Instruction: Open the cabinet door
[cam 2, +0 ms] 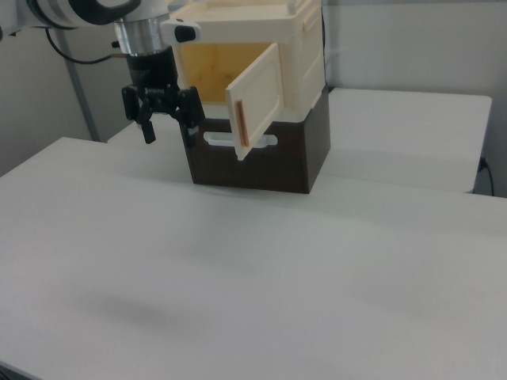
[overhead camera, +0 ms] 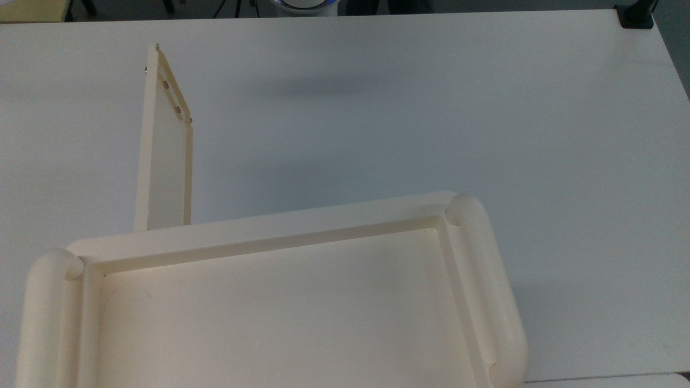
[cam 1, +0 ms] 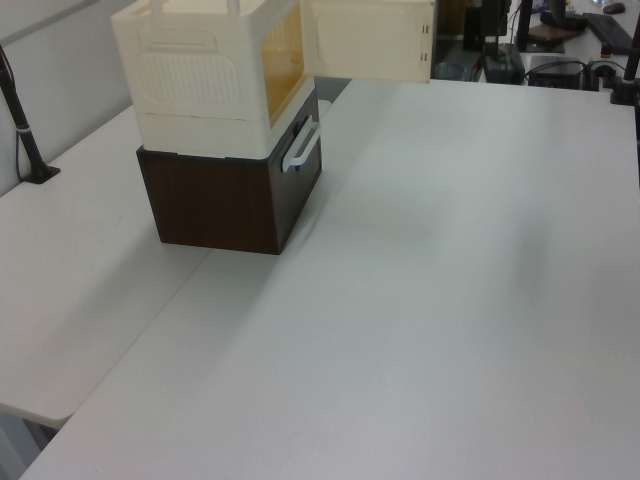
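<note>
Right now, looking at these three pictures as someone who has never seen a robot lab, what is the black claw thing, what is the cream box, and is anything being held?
The black claw is the gripper, the two-fingered hand at the end of a robot arm. Its fingers are spread apart and hold nothing; it hangs above the white table.

The cream box is a small cabinet stacked on a dark brown box. Its cabinet door stands swung open, showing an amber inside.

All three pictures show one moment. The top view looks straight down onto the cabinet's tray-like top, with the door sticking out toward the far edge. The left view and the right view look at the table from different angles.
</note>
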Available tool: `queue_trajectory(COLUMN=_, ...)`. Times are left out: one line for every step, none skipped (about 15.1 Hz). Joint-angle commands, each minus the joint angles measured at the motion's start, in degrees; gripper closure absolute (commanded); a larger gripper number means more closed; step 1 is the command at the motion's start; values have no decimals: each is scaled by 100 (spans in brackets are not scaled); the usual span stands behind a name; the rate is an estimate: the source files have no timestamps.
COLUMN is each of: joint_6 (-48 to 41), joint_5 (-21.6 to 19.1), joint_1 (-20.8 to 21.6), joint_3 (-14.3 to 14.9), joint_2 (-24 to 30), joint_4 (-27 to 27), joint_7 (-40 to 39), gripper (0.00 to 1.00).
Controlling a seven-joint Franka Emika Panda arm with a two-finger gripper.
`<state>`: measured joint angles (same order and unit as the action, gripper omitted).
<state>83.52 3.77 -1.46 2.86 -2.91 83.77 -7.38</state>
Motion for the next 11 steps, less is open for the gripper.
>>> queue_trajectory(joint_6=-29, joint_5=-105, joint_1=-91, joint_3=4, joint_2=98, joint_4=139, joint_7=-97, gripper=0)
queue_trajectory(joint_6=-29, joint_5=-105, joint_1=-100, joint_3=4, joint_2=107, joint_4=131, joint_7=-97, gripper=0)
queue_trajectory(joint_6=-46, joint_5=-105, joint_1=-117, joint_3=13, joint_2=115, joint_4=131, joint_7=-97, gripper=0)
queue_trajectory(joint_6=-47, joint_5=-105, joint_1=-117, joint_3=4, joint_2=115, joint_4=139, joint_7=-89, gripper=0)
queue_trajectory(joint_6=-38, joint_5=-105, joint_1=-117, joint_3=4, joint_2=107, joint_4=148, joint_7=-80, gripper=0)
queue_trajectory(joint_6=-29, joint_5=-105, joint_1=-117, joint_3=4, joint_2=98, joint_4=148, joint_7=-62, gripper=0)
queue_trajectory(joint_6=-20, joint_5=-105, joint_1=-117, joint_3=13, joint_2=89, joint_4=148, joint_7=-71, gripper=0)
queue_trajectory(joint_6=-29, joint_5=-96, joint_1=-117, joint_3=13, joint_2=89, joint_4=148, joint_7=-71, gripper=0)
queue_trajectory(joint_6=-29, joint_5=-96, joint_1=-109, joint_3=13, joint_2=80, joint_4=157, joint_7=-62, gripper=0)
queue_trajectory(joint_6=-20, joint_5=-96, joint_1=-91, joint_3=13, joint_2=80, joint_4=166, joint_7=-62, gripper=0)
queue_trajectory(joint_6=-29, joint_5=-96, joint_1=-82, joint_3=13, joint_2=72, joint_4=166, joint_7=-62, gripper=0)
